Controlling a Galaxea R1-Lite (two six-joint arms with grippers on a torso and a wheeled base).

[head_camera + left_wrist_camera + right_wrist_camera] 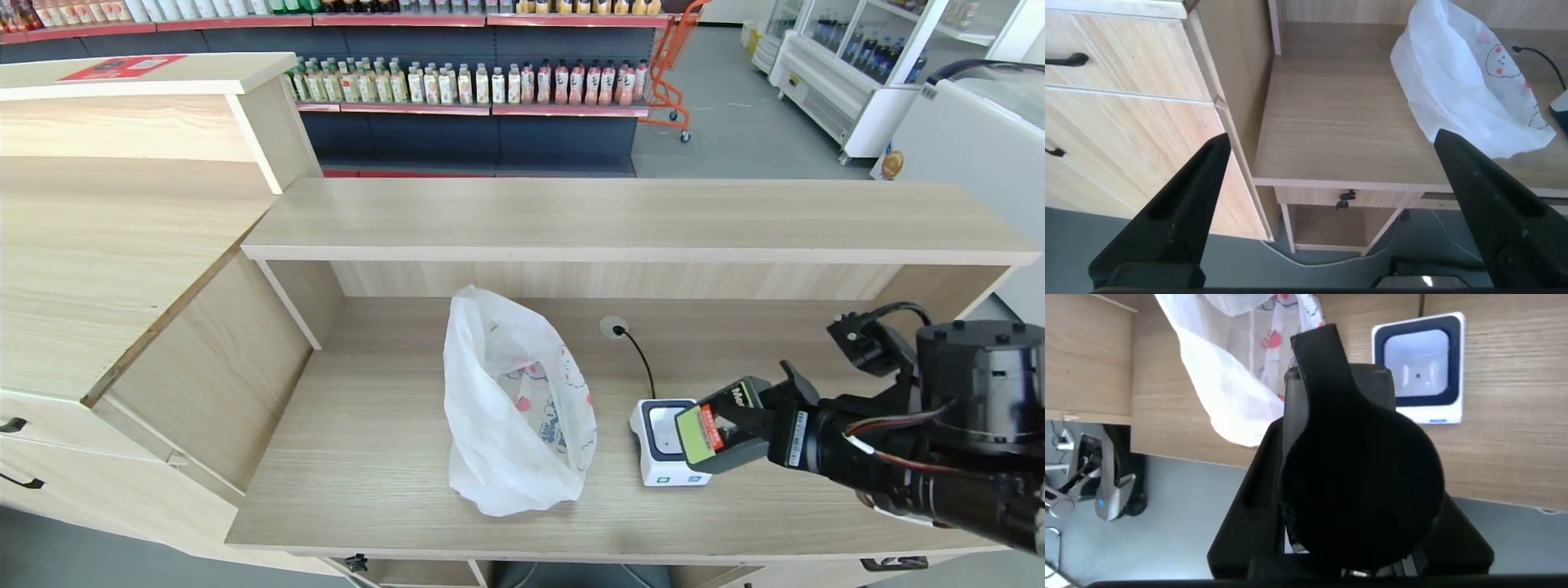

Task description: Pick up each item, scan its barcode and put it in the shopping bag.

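Shop bkgd: shelves of bottles [473, 82] behind a wooden counter, orange trolley [673, 57] and fridges [857, 65] further back. Light-wood worktop [367, 457] on the counter's lower level. White scanner [653, 467] sits on it, screen up, w/ black cable [641, 355] running from its back to a hole in the worktop. White plastic bag [506, 441] just left of scanner, slumped, mouth open; small gap between the two. Right jaws clamped on a dark box [706, 433] w/ green end, held tilted just over scanner's right side, green end toward scanner. Left jaws wide apart, nothing between them, well left of scanner, beyond the bag, out past worktop's near edge by the drawers [1118, 90].
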